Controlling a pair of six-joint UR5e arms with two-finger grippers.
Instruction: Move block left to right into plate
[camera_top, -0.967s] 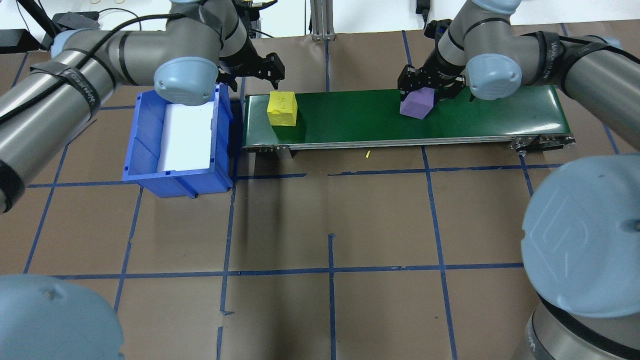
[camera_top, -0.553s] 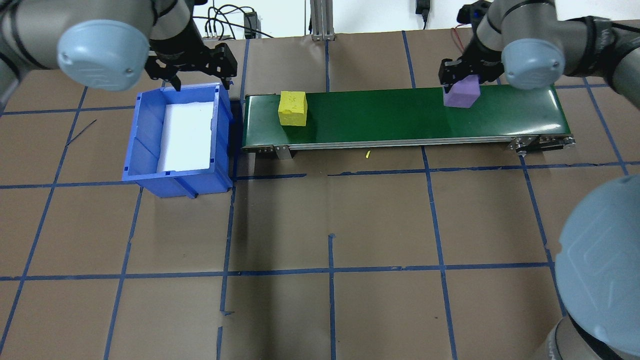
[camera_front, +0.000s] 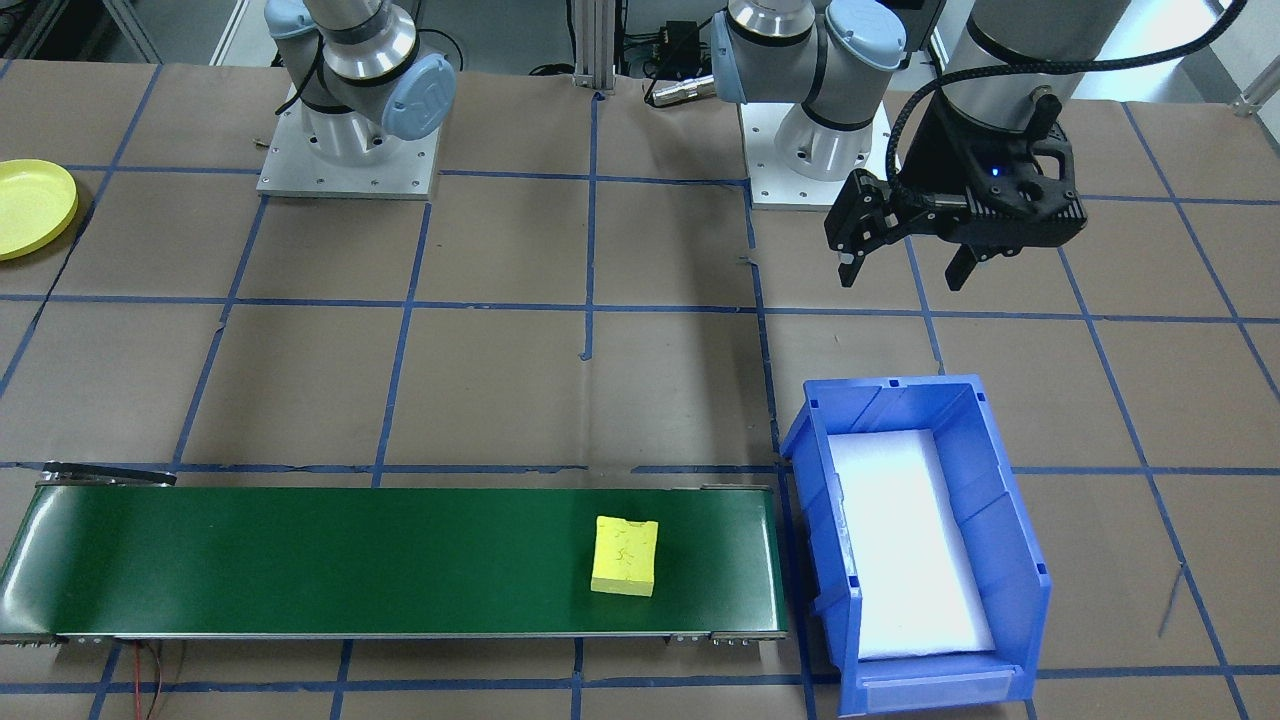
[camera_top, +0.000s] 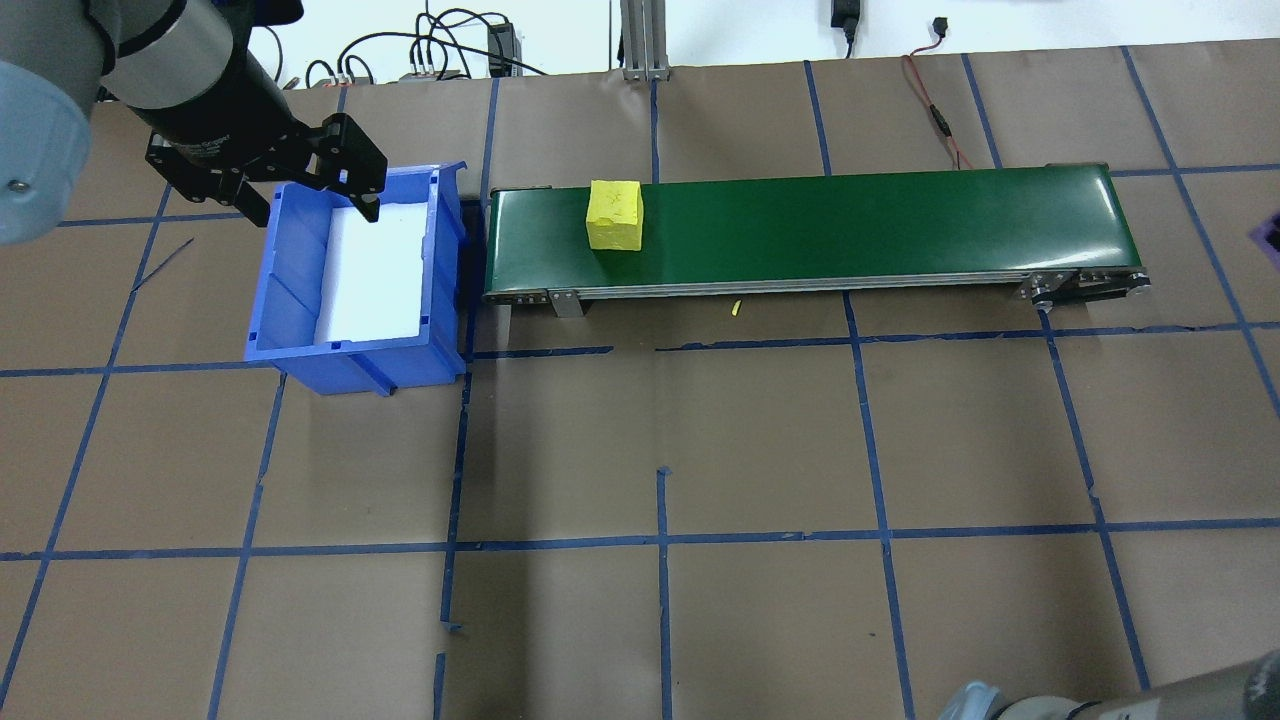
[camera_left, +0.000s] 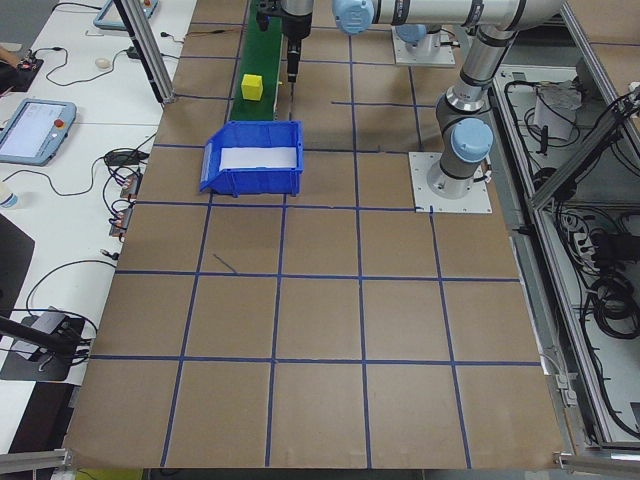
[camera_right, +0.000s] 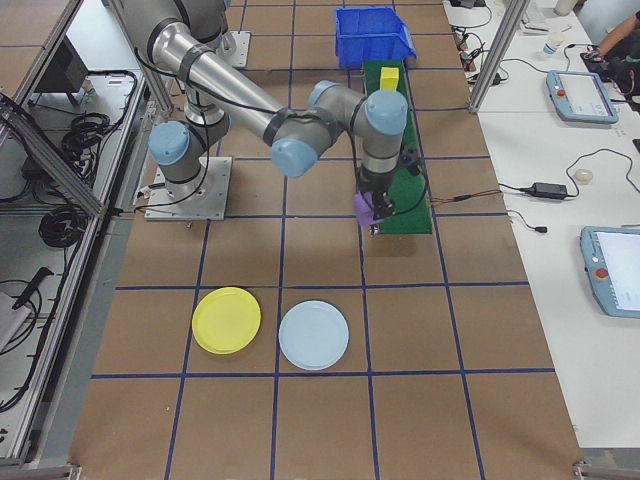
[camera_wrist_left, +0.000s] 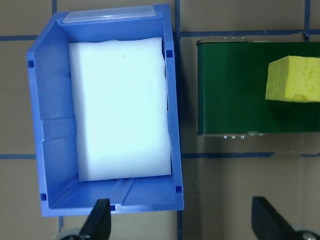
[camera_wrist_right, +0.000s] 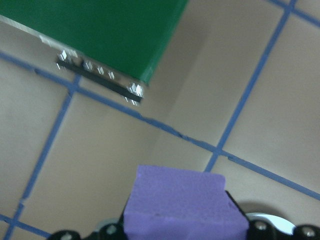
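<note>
Since a moment earlier, the right hand (camera_right: 373, 212) had carried the purple foam block (camera_wrist_right: 184, 204) off the far end of the green conveyor belt (camera_top: 800, 230) and hung over the brown counter (camera_top: 660, 440) just beside that end, clamped on the block, well short of the yellow plate (camera_right: 226, 320). The left hand (camera_front: 900, 265) had drawn back over the blue bin's (camera_top: 290, 300) rim, fingers apart and holding nothing. The yellow foam block (camera_top: 615, 215) had ridden further along the belt.
</note>
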